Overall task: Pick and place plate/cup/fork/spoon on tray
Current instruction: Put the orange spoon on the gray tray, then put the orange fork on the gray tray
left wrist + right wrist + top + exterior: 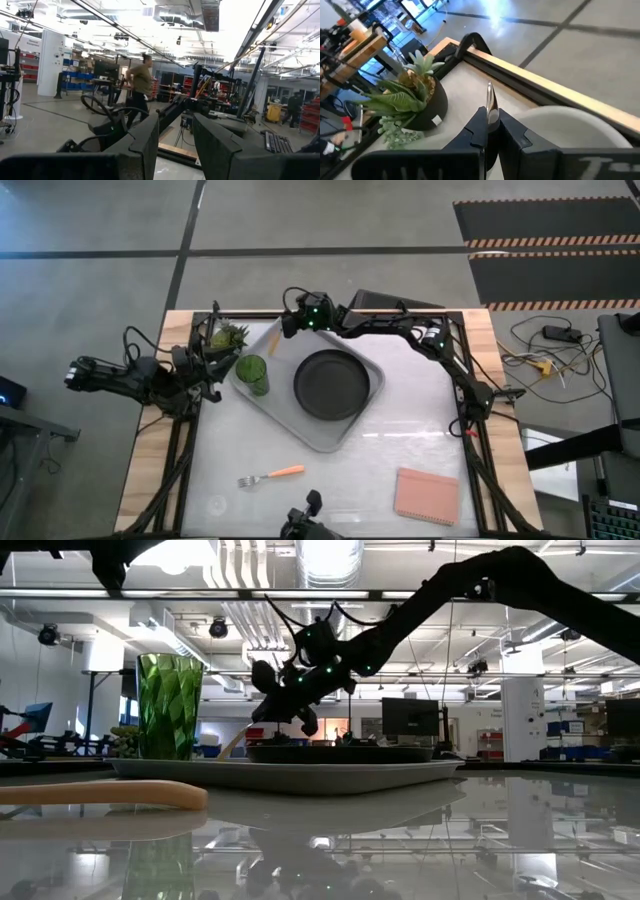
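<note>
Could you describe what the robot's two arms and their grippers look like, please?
Both arms are dark, slender and jointed, with loose black cables looping along them. The right arm shows small green lights near its wrist, just behind the right gripper. The left gripper is equally dark, with cable loops behind it. Seen close, each gripper has two blocky, matte black fingers with flat inner faces.

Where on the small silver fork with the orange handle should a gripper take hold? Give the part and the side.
Grip the fork by its orange handle from straight above, fingers across its narrow width. It lies flat on the bare table, tines toward the left arm's side. The right gripper holds the silver spoon, so the open left gripper seems likelier.
</note>
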